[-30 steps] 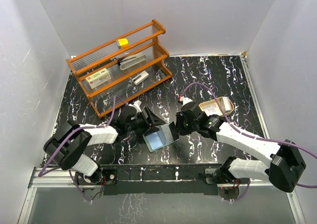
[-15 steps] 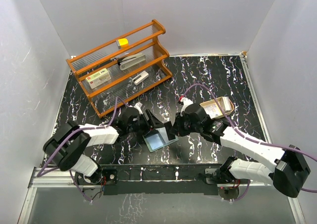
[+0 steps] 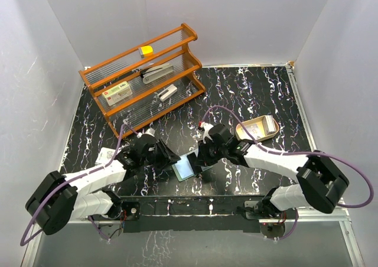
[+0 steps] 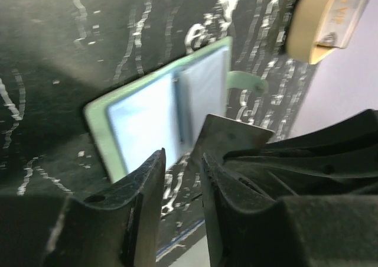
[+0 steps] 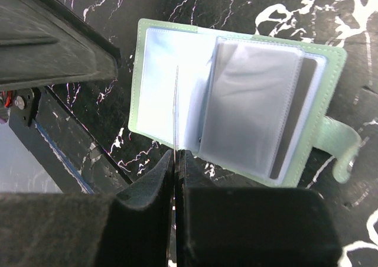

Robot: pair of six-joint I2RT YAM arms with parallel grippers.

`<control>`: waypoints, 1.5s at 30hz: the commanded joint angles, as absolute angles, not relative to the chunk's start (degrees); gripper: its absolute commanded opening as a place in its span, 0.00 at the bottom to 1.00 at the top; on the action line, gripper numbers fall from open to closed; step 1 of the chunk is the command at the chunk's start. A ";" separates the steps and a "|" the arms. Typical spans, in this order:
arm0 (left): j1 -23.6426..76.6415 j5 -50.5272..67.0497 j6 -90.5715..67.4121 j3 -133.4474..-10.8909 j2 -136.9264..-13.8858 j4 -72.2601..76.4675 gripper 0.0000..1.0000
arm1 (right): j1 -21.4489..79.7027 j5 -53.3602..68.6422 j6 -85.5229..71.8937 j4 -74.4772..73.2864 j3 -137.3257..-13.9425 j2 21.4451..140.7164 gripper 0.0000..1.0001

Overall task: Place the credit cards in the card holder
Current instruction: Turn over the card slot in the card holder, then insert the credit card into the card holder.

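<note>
The card holder point(image 3: 185, 168) lies open on the black marbled table, pale green at the rim and blue-grey inside point(image 5: 248, 107). My right gripper point(image 5: 176, 155) is shut on a credit card point(image 5: 176, 107), seen edge-on as a thin line standing over the holder's left pocket. In the top view the right gripper point(image 3: 198, 159) hangs at the holder's right edge. My left gripper point(image 4: 180, 160) is open, with only table showing between its jaws, and sits left of the holder point(image 4: 159, 113). From above, the left gripper point(image 3: 170, 156) is just clear of it.
A tan oval tray point(image 3: 270, 125) with a pale card point(image 4: 339, 13) in it stands right of the holder. An orange wooden rack point(image 3: 142, 78) with small items is at the back left. A small whitish flat item point(image 3: 105, 155) lies by the left arm.
The left arm has drawn back to the left, off the holder, and its jaws have narrowed. The right gripper has moved left and down over the holder with the card.
</note>
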State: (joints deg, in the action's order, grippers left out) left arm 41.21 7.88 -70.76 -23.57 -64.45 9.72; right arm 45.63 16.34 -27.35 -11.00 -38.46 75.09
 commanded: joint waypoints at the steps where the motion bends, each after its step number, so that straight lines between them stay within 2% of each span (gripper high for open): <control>1: 41.22 7.63 -69.54 -23.36 -66.31 5.36 0.25 | 45.70 20.62 -24.46 -3.90 -39.13 78.10 0.00; 5: 41.13 8.84 -67.78 -24.62 -71.19 5.73 0.10 | 45.41 18.21 -22.44 -6.10 -39.64 80.67 0.00; 8: 41.11 7.96 -65.56 -25.27 -73.69 5.19 0.05 | 44.16 18.25 -21.63 -8.44 -40.43 81.61 0.00; 22: 41.05 4.40 -62.35 -24.00 -77.28 3.43 0.05 | 39.01 28.39 -19.30 -18.10 -48.60 85.81 0.00; 28: 39.68 3.70 -61.32 -24.52 -77.23 1.66 0.05 | 38.98 25.77 -18.66 -19.95 -51.41 85.29 0.00; 33: 37.75 5.10 -61.10 -23.19 -76.50 2.75 0.05 | 39.02 30.55 -18.58 -16.90 -52.15 89.44 0.00; 45: 35.66 6.09 -59.29 -24.58 -77.86 1.92 0.05 | 38.36 29.02 -13.78 -21.36 -56.69 96.84 0.00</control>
State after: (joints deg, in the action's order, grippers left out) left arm 36.71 9.87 -61.89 -24.67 -76.38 7.22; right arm 38.87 29.61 -17.39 -19.77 -53.25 95.44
